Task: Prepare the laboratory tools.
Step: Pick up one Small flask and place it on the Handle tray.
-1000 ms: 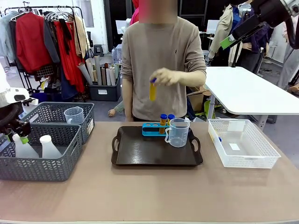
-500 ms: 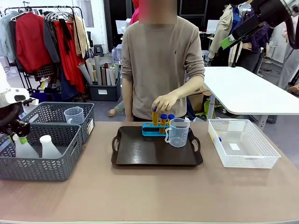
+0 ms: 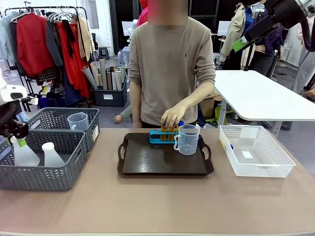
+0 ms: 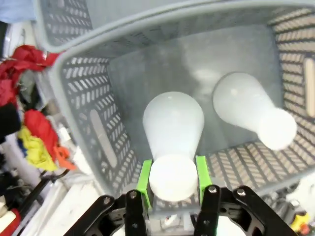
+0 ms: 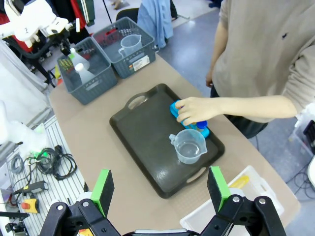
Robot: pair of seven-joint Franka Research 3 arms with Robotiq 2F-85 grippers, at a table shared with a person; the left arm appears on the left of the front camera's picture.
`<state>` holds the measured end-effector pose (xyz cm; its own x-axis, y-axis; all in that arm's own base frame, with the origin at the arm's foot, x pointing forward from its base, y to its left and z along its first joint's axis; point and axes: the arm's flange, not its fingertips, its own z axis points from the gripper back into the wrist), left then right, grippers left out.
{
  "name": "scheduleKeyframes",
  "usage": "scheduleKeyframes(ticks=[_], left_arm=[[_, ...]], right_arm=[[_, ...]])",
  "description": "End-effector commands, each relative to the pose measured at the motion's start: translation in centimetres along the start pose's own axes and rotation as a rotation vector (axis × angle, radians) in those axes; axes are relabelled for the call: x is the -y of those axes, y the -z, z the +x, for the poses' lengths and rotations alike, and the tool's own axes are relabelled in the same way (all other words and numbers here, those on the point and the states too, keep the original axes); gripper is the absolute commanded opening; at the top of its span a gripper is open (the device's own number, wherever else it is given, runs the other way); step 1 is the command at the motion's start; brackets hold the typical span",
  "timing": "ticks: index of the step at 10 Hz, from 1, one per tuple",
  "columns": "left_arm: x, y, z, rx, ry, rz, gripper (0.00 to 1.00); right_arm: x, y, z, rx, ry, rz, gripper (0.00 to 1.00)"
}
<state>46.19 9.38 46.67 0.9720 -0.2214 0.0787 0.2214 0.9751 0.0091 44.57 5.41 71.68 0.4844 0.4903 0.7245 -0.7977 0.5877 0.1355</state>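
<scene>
Left gripper (image 4: 173, 171) clamped on neck of white flask (image 4: 173, 123). Flask stands straight up in grey basket (image 4: 93, 93). Tray (image 3: 147, 160) well off to right. Right gripper (image 5: 160, 183) wide apart.

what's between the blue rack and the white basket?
Front view: the clear beaker, on the brown tray beside the blue rack; past the tray, bare tabletop up to the white basket.
</scene>
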Motion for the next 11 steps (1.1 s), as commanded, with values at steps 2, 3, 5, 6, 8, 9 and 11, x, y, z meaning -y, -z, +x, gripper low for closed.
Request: scheduleKeyframes(ticks=[2, 3, 5, 6, 8, 9, 11], left_arm=[[1.5, -7.9, -0.7, -0.002, 0.086, 0.012, 0.00], [2.3, -10.5, -0.7, 0.003, 0.125, 0.041, 0.00], [4.5, -16.6, -0.8, 0.015, 0.221, 0.078, 0.00], [5.7, -20.3, -0.6, 0.045, 0.281, 0.087, 0.00], [8.3, -26.4, -0.7, 0.123, 0.351, 0.146, 0.00], [9.6, -29.3, -0.9, 0.176, 0.381, 0.206, 0.00], [11.3, -33.5, -1.3, 0.210, 0.431, 0.237, 0.00]], right_arm=[[-0.1, 0.0, 0.2, 0.011, -0.005, 0.007, 1.00], [-0.1, 0.0, 0.2, 0.011, -0.005, 0.007, 1.00], [-0.1, 0.0, 0.2, 0.011, -0.005, 0.007, 1.00], [-0.1, 0.0, 0.2, 0.011, -0.005, 0.007, 1.00], [-0.1, 0.0, 0.2, 0.011, -0.005, 0.007, 1.00], [-0.1, 0.0, 0.2, 0.011, -0.005, 0.007, 1.00], [-0.1, 0.0, 0.2, 0.011, -0.005, 0.007, 1.00]])
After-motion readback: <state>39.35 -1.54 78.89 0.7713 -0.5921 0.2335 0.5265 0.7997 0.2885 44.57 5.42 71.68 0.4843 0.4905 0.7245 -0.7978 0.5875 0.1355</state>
